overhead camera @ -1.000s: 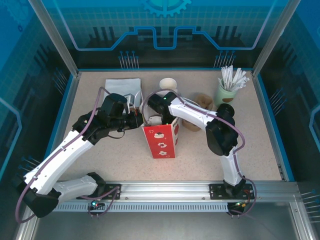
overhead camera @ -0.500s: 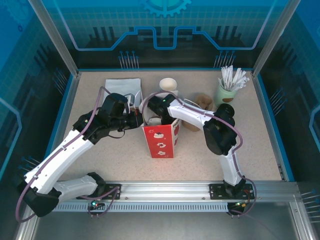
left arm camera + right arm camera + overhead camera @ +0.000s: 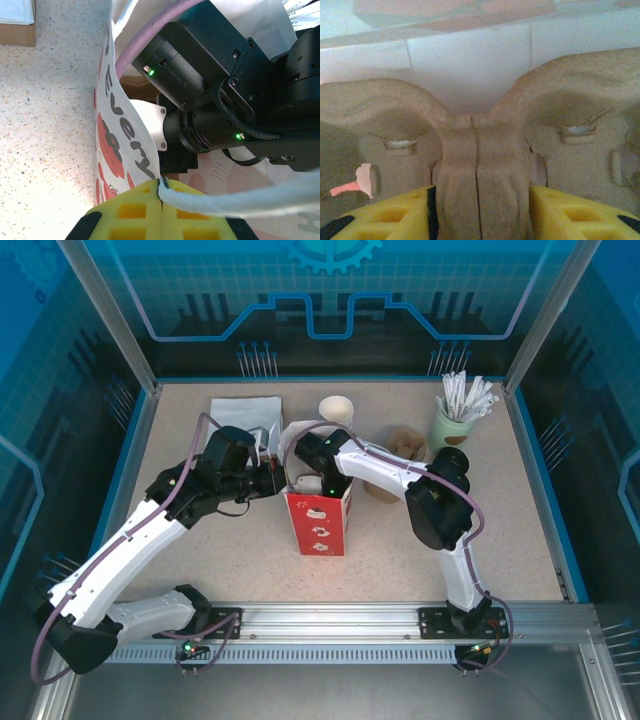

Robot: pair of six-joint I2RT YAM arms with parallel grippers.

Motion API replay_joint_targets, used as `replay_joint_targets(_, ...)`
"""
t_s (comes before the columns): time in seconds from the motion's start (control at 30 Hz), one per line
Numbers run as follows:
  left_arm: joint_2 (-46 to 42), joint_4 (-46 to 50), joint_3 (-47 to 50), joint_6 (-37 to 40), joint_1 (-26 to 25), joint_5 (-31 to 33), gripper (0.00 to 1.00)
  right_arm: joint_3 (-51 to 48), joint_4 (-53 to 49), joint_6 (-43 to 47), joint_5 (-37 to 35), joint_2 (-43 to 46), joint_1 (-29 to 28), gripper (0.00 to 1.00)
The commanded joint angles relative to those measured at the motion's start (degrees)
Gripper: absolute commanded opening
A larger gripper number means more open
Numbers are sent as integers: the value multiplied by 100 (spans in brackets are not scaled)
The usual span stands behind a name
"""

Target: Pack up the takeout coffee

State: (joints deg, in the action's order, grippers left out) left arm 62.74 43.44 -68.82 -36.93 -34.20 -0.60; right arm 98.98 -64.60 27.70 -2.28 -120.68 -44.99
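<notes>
- At the centre of the speckled beige table [image 3: 430,560], the paper bag [image 3: 318,525] stands upright. It is a red, flat-sided box shape with white printed motifs and a white lining.
- Left gripper [image 3: 162,212]: its yellow, waffle-patterned pads are pressed together, clamped on the bag's white twisted-cord handle [image 3: 225,200] at the bag's left rim.
- Right gripper [image 3: 477,210]: it sits inside the bag mouth. Its yellow fingers [image 3: 580,217] stand apart, one on each side of the central ridge of a moulded-pulp carrier [image 3: 475,150], which is tan, rough and fibrous. Whether they press the ridge cannot be determined.
- Takeout coffee cup [image 3: 336,408]: a small round paper cup with a white rim and inside. It stands upright on the table just beyond the bag, outside it.
- The right arm cuts off the cup's lower part, and its wall colour is hard to make out.
- The right wrist view crops the carrier's wells at both edges. A small pink scrap [image 3: 355,186] there is unidentifiable.
</notes>
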Motion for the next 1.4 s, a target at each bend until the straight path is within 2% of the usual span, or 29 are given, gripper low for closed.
replay_joint_targets(0.0,-34,-134,-183,177,-71,-11,1,167,-66,-158,204,176,6,56)
replay_joint_targets(0.4,3,-141,-165,168,-122,-25,1,558,-131,-371,422,620,128,78)
replay_joint_targets(0.6,37,-130,-141,161,-139,-4,1,869,-245,-502,498,802,195,87)
replay_joint_targets(1.37,-245,-236,220,-48,-175,261,1,1615,-202,-1491,644,1768,505,86)
